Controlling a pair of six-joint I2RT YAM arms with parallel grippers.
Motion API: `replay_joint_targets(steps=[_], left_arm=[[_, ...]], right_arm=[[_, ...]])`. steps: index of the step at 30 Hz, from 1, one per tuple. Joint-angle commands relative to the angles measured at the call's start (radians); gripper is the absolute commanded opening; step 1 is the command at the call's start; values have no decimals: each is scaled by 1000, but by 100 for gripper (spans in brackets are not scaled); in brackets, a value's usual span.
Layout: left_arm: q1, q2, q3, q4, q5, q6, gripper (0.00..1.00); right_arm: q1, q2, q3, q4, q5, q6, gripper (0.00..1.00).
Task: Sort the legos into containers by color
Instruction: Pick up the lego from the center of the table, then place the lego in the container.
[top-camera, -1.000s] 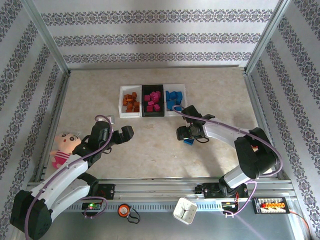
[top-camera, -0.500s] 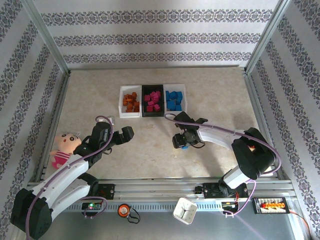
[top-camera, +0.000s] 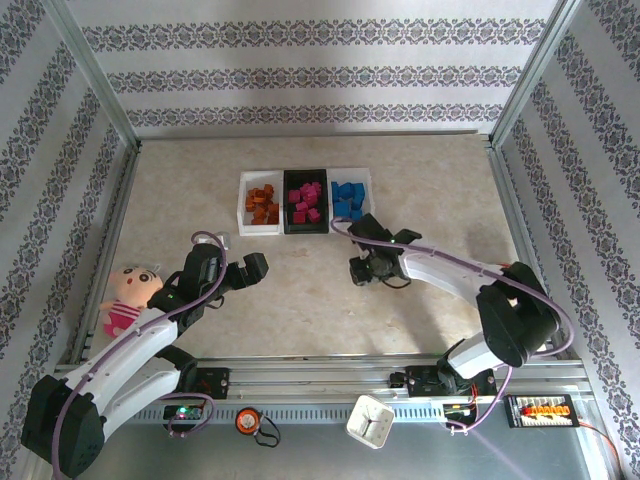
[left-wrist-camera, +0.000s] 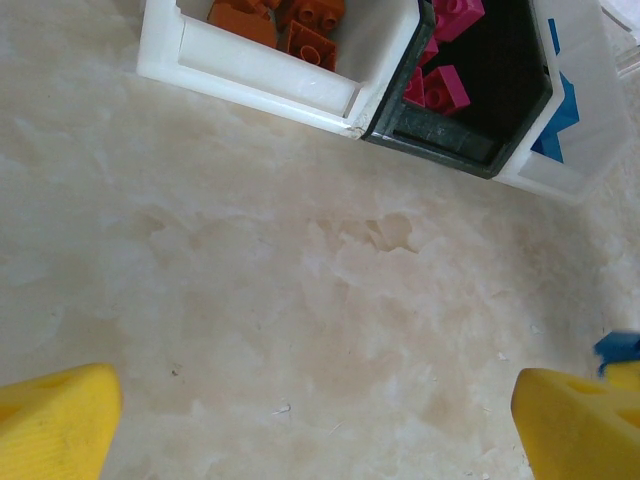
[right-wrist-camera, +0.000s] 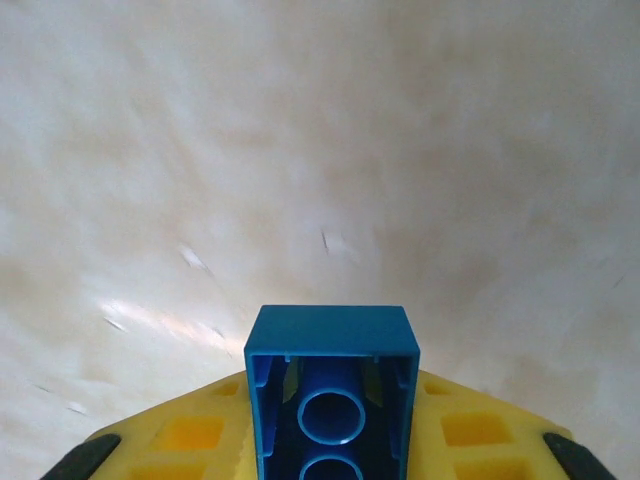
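Okay, right gripper (right-wrist-camera: 330, 445) is pinching a blue brick (right-wrist-camera: 331, 375) between its yellow fingers (right-wrist-camera: 185, 440), with the hollow underside facing the wrist camera and bare table (right-wrist-camera: 320, 150) beyond it. Seen from the top, that gripper sits on the near side of the bins (top-camera: 260, 230), below the blue end and apart from it (cannot tell if the brick touches the table).

Left gripper (top-camera: 250, 268) is also on the near side of the bins, below the orange end and apart. In its wrist view the two yellow tips are spread wide with nothing between them, only table.

Bins stand in a row:
- Left white one holds the orange bricks (top-camera: 262, 205).
- Black middle one holds the magenta bricks (top-camera: 306, 202).
- Right white one holds more blue bricks (top-camera: 347, 198).

No loose bricks show on the table around the bins. Doll (top-camera: 130, 295) lies well left of the bins, by the table's left edge.
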Motion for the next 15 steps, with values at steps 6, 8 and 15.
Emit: replay_joint_targets(steps=[6, 8, 15], left_arm=[[-10, -1, 19, 4, 0, -11, 100], [-11, -1, 26, -1, 0, -11, 100], [-11, 4, 42, -7, 0, -13, 100]], right_arm=[[-92, 112, 272, 68, 177, -72, 26], [-110, 181, 345, 73, 207, -87, 26], [-150, 419, 568, 49, 273, -113, 30]])
